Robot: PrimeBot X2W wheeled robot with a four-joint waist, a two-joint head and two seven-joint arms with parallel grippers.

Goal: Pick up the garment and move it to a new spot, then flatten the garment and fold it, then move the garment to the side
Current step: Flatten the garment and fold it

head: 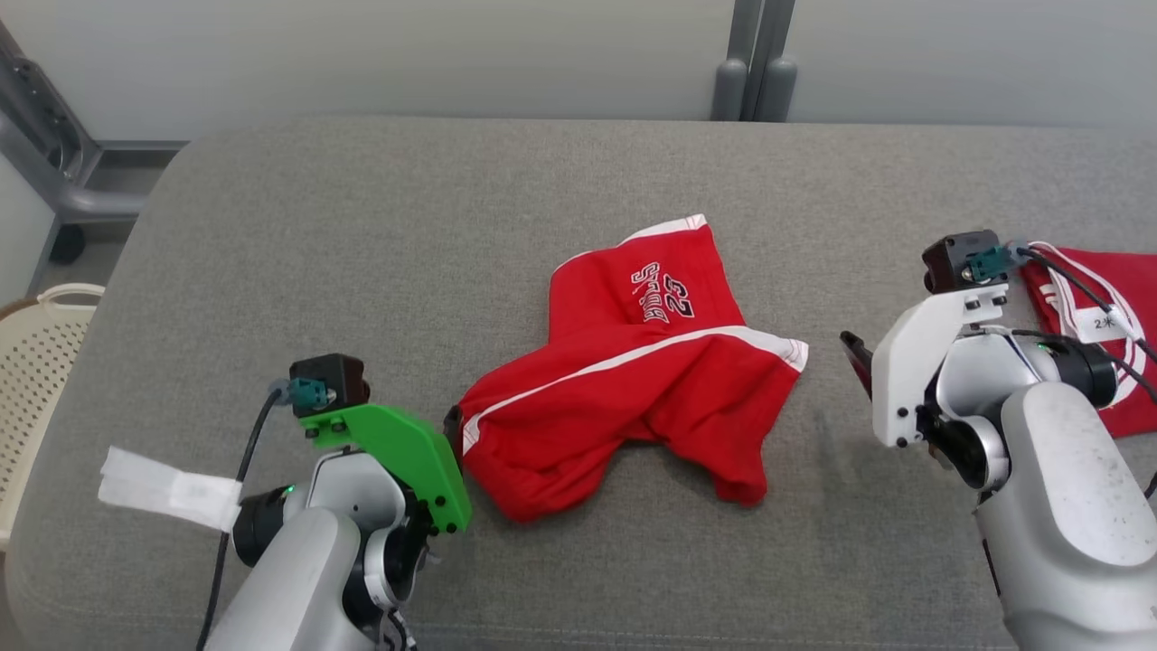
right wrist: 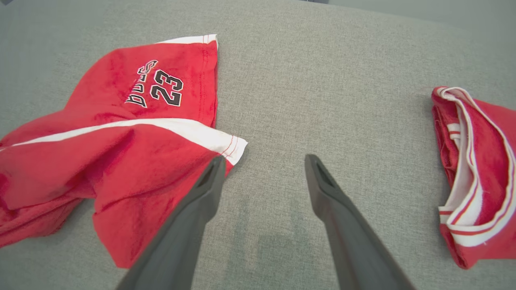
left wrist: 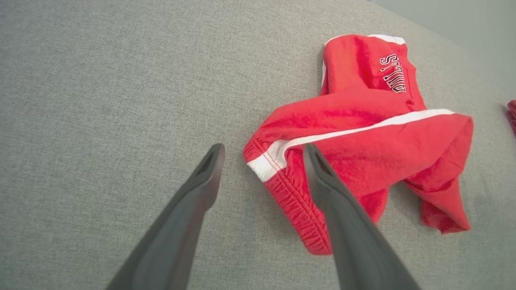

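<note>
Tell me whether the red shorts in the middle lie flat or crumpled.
Crumpled: the red shorts lie bunched on the grey surface, one leg twisted across the other, with raised folds.

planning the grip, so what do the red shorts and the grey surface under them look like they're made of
Red shorts: soft, matte knit, possibly fleece or terry; they slump in limp folds, look fuzzy, and the waistband is gathered like elastic. Grey surface: matte woven upholstery-like cloth, with a fine visible weave and rounded edge.

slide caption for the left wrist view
Left gripper, fingers open, poised at waistband of crumpled red white-striped shorts on grey fabric cushion.
</note>
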